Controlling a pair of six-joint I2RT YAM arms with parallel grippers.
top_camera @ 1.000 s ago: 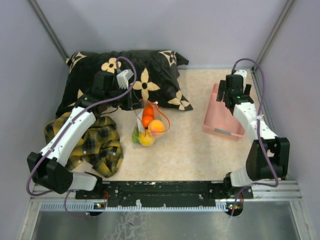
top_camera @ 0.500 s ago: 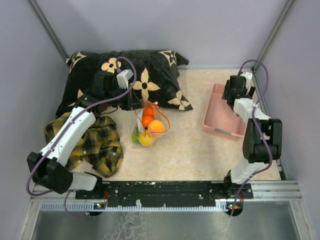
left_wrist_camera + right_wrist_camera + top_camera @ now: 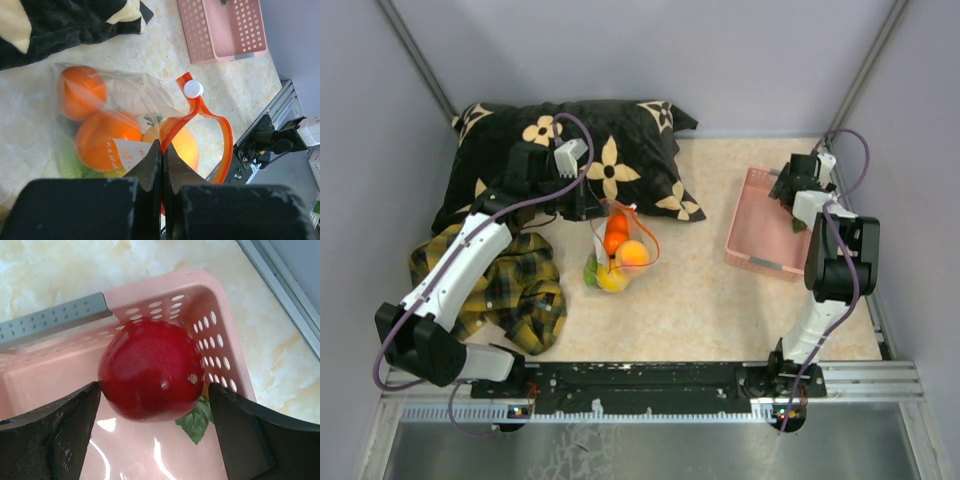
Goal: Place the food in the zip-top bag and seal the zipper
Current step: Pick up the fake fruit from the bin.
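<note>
The clear zip-top bag (image 3: 617,250) lies on the table and holds two oranges (image 3: 81,91), a yellow lemon (image 3: 186,145) and a green piece (image 3: 69,162). Its red-orange zipper (image 3: 202,109) loops open, with a white slider (image 3: 193,89) on it. My left gripper (image 3: 162,145) is shut on the zipper strip at the bag's mouth; it also shows in the top view (image 3: 592,205). My right gripper (image 3: 155,387) is open inside the pink basket, its fingers on either side of the red apple (image 3: 150,371). In the top view it (image 3: 790,190) sits over the basket's far corner. The grape bunch is out of view.
The pink basket (image 3: 760,240) stands at the right, its holed wall (image 3: 220,355) close to my right finger. A green leaf (image 3: 192,422) lies under the apple. A black flowered pillow (image 3: 610,140) lies at the back left, a yellow-black plaid cloth (image 3: 520,285) at the front left.
My right gripper has moved down into the basket near its far corner. The left arm and the bag have not moved.
</note>
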